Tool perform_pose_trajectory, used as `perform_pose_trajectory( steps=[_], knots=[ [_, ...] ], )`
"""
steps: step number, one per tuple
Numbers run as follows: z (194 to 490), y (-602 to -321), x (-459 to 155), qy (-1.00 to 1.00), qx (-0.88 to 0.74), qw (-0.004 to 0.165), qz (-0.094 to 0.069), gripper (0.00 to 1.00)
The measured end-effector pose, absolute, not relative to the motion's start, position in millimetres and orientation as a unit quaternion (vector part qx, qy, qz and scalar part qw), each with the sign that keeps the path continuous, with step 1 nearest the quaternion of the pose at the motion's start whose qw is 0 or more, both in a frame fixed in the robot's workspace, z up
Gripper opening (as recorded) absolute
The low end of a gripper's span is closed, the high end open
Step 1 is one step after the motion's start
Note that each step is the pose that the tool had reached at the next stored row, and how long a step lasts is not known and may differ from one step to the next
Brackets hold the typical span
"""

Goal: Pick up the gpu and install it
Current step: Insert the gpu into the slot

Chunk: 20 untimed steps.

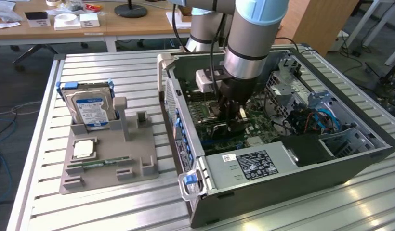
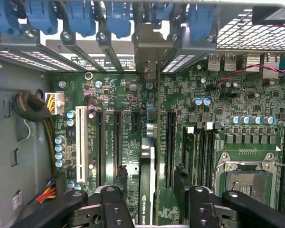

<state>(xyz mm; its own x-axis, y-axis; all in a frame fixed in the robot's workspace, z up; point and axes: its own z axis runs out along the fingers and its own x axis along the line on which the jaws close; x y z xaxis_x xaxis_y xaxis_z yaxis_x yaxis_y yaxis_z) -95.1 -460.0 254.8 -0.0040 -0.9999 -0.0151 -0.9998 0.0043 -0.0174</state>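
Gripper (image 2: 152, 199) open around gpu (image 2: 147, 190) | card edge-on between the fingers (over motherboard (image 2: 218, 95) slots)

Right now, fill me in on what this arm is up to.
The arm has reached down into the open grey computer case. Its open gripper has the thin dark graphics card edge-on between its black fingers, directly over the green motherboard, lined up with the long black expansion slots. On the grey holder outside stands a silver hard drive.

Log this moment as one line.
gripper: open around gpu | place: inside computer case, over motherboard | gpu: edge-on, at slots | hard drive: in holder
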Motion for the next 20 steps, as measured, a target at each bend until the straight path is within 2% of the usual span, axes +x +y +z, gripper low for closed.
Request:
perform_pose_trajectory(
  steps=[7, 18, 19, 20],
  knots=[
    [257.5, -460.0, -93.0, 0.709, -0.706, 0.005, 0.006, 0.52],
    [257.5, -460.0, -92.8, 0.709, -0.706, 0.004, 0.006, 0.52],
    [257.5, -460.0, -92.9, 0.709, -0.706, 0.004, 0.006, 0.51],
    [257.5, -460.0, -92.9, 0.709, -0.706, 0.004, 0.006, 0.44]
  ],
)
